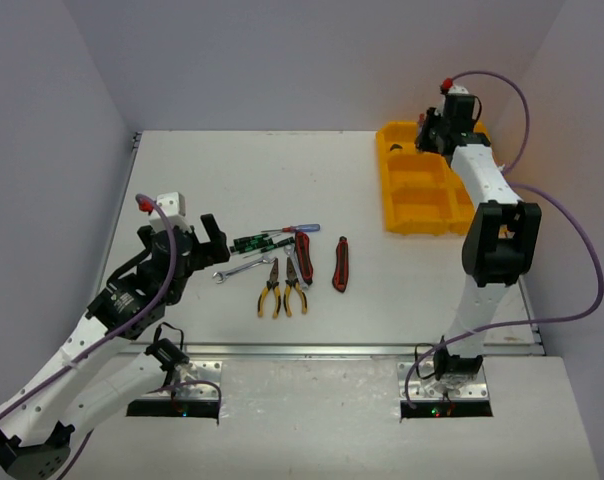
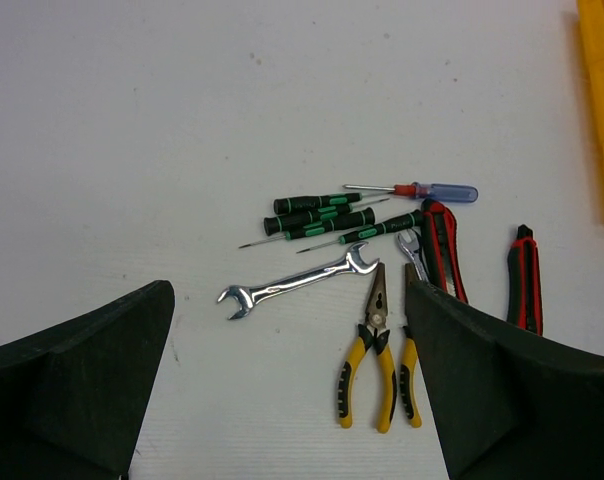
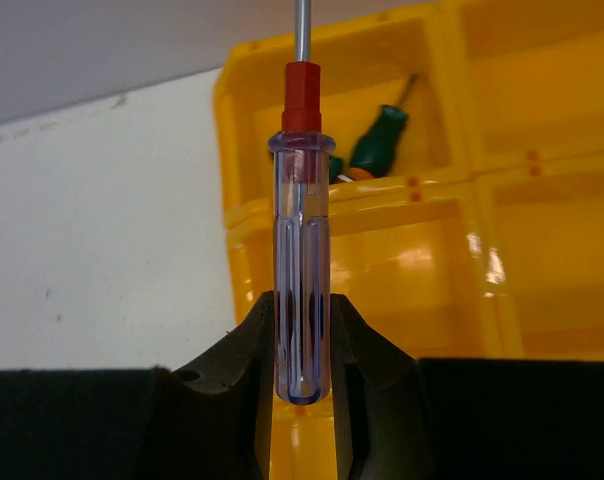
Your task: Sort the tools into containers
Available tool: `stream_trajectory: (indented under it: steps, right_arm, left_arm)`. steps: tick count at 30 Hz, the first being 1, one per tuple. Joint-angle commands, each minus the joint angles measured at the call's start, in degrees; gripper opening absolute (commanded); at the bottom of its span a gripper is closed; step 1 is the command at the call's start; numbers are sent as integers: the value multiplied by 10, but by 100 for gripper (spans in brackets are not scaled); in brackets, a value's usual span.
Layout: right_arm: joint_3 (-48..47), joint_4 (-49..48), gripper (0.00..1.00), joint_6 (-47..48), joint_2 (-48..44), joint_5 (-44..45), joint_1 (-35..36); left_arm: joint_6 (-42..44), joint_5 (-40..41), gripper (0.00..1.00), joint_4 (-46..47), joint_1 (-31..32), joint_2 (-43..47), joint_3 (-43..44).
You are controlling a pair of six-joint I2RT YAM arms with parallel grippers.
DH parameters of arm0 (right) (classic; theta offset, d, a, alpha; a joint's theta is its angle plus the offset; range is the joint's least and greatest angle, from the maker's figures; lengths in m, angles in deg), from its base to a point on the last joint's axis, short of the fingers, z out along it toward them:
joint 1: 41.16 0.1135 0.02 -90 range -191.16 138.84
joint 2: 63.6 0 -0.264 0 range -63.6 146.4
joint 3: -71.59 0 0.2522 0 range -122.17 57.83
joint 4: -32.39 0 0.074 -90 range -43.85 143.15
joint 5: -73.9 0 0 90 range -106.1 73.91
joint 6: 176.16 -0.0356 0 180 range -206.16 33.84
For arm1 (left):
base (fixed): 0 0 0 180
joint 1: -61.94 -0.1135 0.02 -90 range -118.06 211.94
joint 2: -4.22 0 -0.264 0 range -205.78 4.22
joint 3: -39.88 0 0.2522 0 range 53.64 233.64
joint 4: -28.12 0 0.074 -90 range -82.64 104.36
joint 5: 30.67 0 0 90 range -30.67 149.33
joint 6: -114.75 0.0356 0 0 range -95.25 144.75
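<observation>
the clear blue plastic-handled screwdriver with a red collar [image 3: 300,250] is pinched by its butt in your right jaws, shaft pointing straight ahead over the bright yellow plastic tray [image 3: 542,165], toward the compartment holding a green-handled screwdriver [image 3: 377,140]. your left jaws, spread wide, are far off.

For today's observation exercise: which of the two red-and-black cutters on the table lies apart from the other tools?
The cutter nearer the yellow tray, lying alone; yellow tray. The other cutter sits in the cluster, beside the pliers and screwdrivers.
</observation>
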State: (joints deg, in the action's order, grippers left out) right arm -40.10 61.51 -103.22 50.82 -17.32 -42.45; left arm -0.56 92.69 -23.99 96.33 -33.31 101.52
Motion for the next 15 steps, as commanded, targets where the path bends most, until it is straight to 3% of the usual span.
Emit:
stream_trajectory:
  steps: [1,7,15]
  right_arm:
    - [-22,-5,0,-189,-3,164,-41]
    - [-105,28,0,-299,58,292,-48]
    - [-291,39,0,-330,215,228,-81]
  left_arm:
    - [10,-8,100,27,-6,9,-1]
    - [11,-13,100,28,-6,21,-2]
    - [11,-15,100,31,-6,37,-3]
